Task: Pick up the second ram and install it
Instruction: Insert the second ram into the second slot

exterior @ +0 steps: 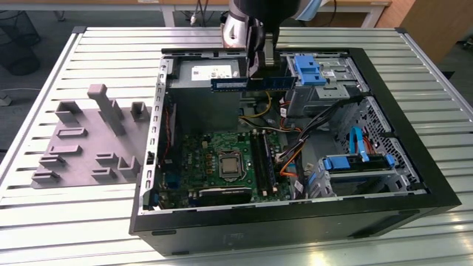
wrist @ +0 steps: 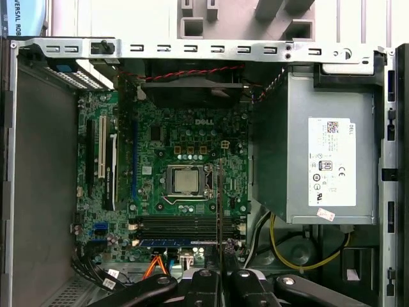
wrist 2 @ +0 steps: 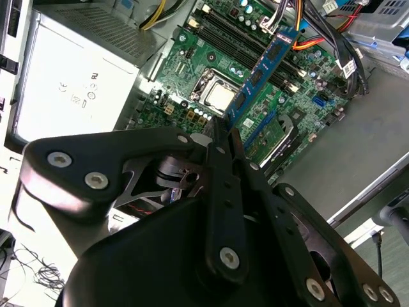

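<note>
Blue-green board stick, the second ram (exterior: 227, 85): long, thin and flat, with a row of dark chips down one face and a small pale label near one end. Judged light and stiff but fragile, since the chips are bare and one long edge carries the contacts. Best held by the two flat faces near mid-length, off the contact edge, with no twisting. Tool (exterior: 258, 76) is closed on it about mid-length, fingers pinching the faces; the stick sits level and juts out either side in the exterior view. Position: in the air above the open computer case (exterior: 296, 219), near the grey power supply (exterior: 199, 69), well clear of the motherboard (exterior: 221, 160). Black slot rails (wrist: 179, 224) lie beside the processor socket (wrist: 186, 181). Case rests on the slatted bench (exterior: 111, 44); a grey moulded fixture (exterior: 88, 138) stands beside it, on the exterior view's left.
</note>
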Controlling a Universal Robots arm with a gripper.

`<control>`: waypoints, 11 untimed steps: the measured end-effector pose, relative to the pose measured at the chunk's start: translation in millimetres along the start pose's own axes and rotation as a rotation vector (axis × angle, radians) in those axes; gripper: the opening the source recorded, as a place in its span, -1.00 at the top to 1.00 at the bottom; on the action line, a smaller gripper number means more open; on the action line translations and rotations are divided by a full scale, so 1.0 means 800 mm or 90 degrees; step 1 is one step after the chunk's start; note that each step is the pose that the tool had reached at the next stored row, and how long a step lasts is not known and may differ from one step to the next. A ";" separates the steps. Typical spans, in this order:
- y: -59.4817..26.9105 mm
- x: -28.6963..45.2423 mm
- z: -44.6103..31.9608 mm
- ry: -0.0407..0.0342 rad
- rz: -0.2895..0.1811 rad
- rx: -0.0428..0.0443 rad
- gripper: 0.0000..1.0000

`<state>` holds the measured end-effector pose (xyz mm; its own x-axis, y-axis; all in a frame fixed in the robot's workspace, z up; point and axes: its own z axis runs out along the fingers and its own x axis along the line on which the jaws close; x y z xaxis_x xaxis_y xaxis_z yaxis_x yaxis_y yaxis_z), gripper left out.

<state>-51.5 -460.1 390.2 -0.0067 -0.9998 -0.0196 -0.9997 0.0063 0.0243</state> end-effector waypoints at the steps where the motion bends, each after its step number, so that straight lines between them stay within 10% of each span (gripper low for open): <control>1: 0.000 0.0000 0.0000 0.0000 0.000 0.0000 0.72; 11: 0.000 0.0026 0.0020 0.0000 0.000 0.0000 0.72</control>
<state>-51.4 -462.2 388.6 -0.0069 -0.9998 -0.0196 -0.9997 0.0064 0.0243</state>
